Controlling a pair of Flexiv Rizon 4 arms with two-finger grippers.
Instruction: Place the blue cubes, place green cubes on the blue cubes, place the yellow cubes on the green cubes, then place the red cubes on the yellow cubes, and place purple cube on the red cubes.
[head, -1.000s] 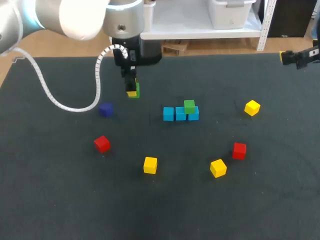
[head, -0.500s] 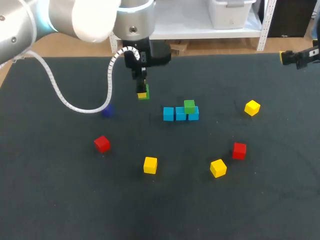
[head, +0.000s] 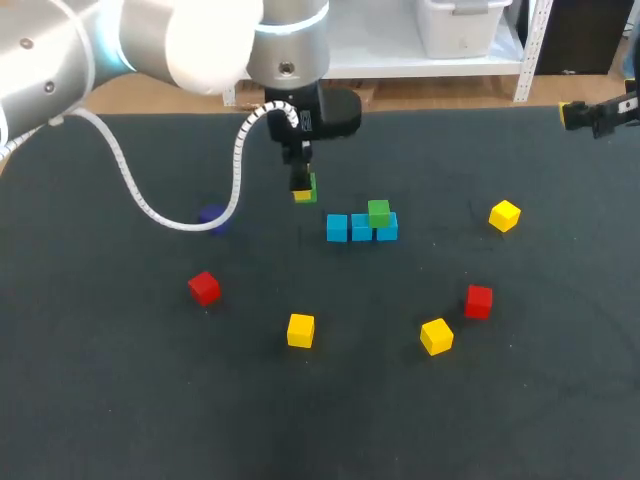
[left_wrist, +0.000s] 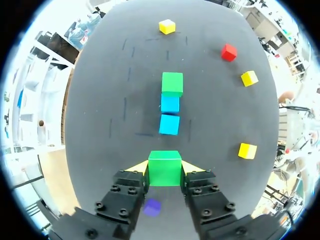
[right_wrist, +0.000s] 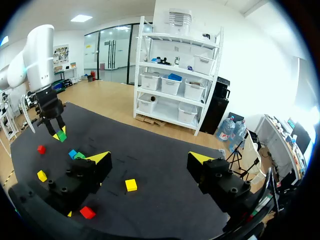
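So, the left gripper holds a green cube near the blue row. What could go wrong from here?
1. The left gripper has the held green cube short of the blue cubes. Set down off-centre, it may tip off or push the row apart.
2. Its fingers could knock the stacked green cube.
3. The white cable hangs close to the purple cube and might drag it.
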